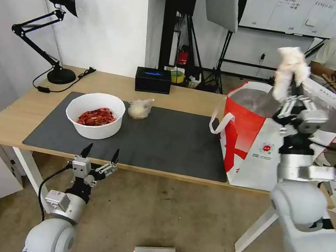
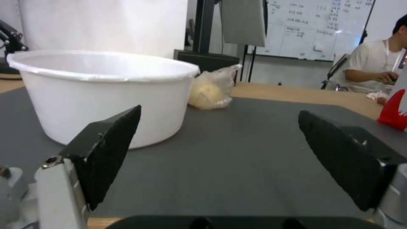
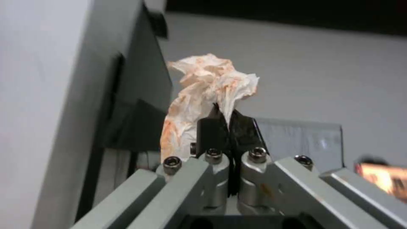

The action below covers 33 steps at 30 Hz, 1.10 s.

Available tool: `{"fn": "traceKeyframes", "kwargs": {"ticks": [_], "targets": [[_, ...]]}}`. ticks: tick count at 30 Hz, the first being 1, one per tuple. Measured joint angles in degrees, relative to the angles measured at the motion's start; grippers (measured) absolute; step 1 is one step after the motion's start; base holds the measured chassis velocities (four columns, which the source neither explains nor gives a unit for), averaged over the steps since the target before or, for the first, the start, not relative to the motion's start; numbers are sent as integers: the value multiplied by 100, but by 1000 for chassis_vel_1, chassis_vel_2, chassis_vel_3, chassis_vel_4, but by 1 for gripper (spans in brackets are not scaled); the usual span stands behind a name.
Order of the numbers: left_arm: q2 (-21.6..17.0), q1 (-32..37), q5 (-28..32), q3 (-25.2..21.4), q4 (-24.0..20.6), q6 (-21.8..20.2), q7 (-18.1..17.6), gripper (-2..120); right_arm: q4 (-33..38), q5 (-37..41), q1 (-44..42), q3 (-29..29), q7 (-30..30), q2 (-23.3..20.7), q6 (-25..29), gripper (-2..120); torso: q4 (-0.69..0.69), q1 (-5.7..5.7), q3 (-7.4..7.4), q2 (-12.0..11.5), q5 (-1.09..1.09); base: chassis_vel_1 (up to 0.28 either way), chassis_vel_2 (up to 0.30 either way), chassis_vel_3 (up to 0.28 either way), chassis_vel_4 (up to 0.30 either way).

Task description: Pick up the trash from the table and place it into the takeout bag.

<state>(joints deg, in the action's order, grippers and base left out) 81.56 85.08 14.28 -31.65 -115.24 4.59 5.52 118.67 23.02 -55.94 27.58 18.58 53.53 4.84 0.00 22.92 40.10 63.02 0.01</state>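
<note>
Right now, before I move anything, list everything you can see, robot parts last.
tissue: 1, white with orange stains, held above the bag
bag: 1, white and red, on the table's right end
bowl: 1, white, red shells inside, on the mat
small bag: 1, clear, whitish contents, just right of the bowl
mat: 1, dark grey, on the table
table: 1, light wood
lamp: 1, black, far left corner
box: 1, black, far edge
left gripper: open, at the near edge
right gripper: shut on the tissue
</note>
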Motion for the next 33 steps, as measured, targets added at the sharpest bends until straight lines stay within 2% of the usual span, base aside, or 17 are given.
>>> {"fn": "traceKeyframes", "kwargs": {"ticks": [1,2,4,5,7,9,13,17,20,21,24,29,32,33], "targets": [[-3,4,-2,-1,-8,-1,-1,100,62,300,49,34,145,-129,-318,0,0,0,0,0,0,0,0,0,0],[-3,4,-2,-1,-8,-1,-1,100,62,300,49,34,145,-129,-318,0,0,0,0,0,0,0,0,0,0],[-11,15,-3,-18,-15,-1,1,100,211,989,163,109,471,-399,-1018,0,0,0,0,0,0,0,0,0,0],[-11,15,-3,-18,-15,-1,1,100,211,989,163,109,471,-399,-1018,0,0,0,0,0,0,0,0,0,0],[-11,21,-2,-29,-15,-2,4,100,323,1679,282,179,831,-609,-1643,0,0,0,0,0,0,0,0,0,0],[-11,23,-2,-30,-14,-2,5,100,353,1929,327,204,948,-664,-1833,0,0,0,0,0,0,0,0,0,0],[-26,20,-2,-18,-3,-2,11,100,401,3364,626,268,1587,-939,-2620,0,0,0,0,0,0,0,0,0,0],[-37,0,-2,-7,10,-2,11,100,369,3927,787,268,1926,-1009,-2903,0,0,0,0,0,0,0,0,0,0],[-56,-35,-5,-10,23,-4,10,100,216,4808,1087,244,2561,-1047,-3250,0,0,0,0,0,0,0,0,0,0],[-56,-35,-5,-10,23,-4,10,100,216,4808,1087,244,2561,-1047,-3250,0,0,0,0,0,0,0,0,0,0],[-59,-34,-5,-31,23,-6,10,100,132,5500,1240,214,3054,-1036,-3469,0,0,0,0,0,-1,0,0,0,0],[-63,-15,2,-61,16,-6,9,100,128,5709,1250,205,3220,-993,-3520,0,0,0,0,0,0,0,0,0,0],[-68,-9,11,-78,5,-6,10,100,185,5761,1228,208,3289,-956,-3509,10,0,0,0,0,-1,0,0,0,0],[-68,-9,11,-78,5,-6,10,100,185,5761,1228,208,3289,-956,-3509,10,0,0,0,0,-1,0,0,0,0]]}}
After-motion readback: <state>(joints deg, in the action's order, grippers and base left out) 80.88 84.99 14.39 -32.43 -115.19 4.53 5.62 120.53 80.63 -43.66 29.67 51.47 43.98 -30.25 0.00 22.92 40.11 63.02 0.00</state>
